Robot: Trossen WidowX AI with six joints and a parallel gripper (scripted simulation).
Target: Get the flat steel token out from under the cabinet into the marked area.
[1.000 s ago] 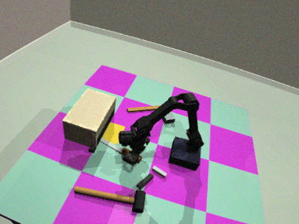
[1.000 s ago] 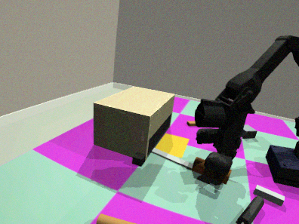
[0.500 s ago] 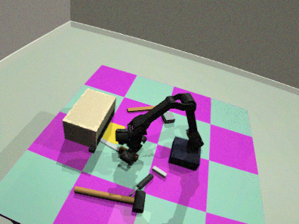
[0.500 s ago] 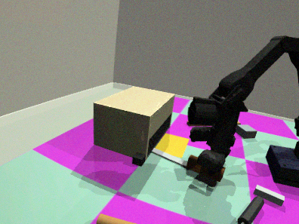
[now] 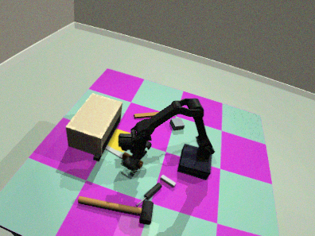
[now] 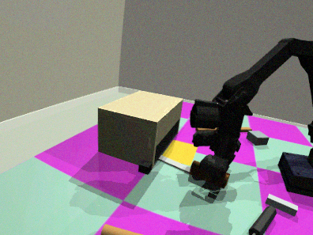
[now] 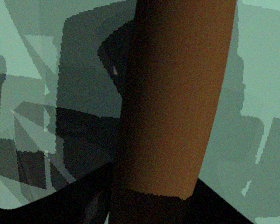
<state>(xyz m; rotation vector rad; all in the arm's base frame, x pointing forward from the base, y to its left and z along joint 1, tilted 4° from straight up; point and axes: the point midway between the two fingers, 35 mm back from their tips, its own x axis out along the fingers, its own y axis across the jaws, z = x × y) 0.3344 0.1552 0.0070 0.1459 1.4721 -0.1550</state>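
Note:
The cream cabinet (image 5: 95, 114) (image 6: 128, 134) stands at the left, with a dark gap under its front. The yellow marked area (image 5: 116, 139) (image 6: 182, 151) lies in front, partly hidden by the arm in the top view. My gripper (image 5: 132, 162) (image 6: 210, 174) (image 7: 150, 177) is shut on the brown handle of a tool, low over the table to the near side of the yellow area. The tool's thin light blade (image 5: 114, 152) (image 6: 175, 163) runs from the handle past the yellow area's near edge to the cabinet's front; its far end is hidden. The steel token is not visible in any view.
A hammer (image 5: 109, 204) (image 6: 118, 230) and a dark-handled screwdriver (image 5: 153, 191) (image 6: 264, 221) lie on the near side. A white block (image 5: 168, 180) (image 6: 282, 205) lies near the arm's base. A grey block (image 5: 177, 124) (image 6: 258, 138) and a wooden stick (image 5: 145, 115) (image 6: 245, 129) lie beyond the arm.

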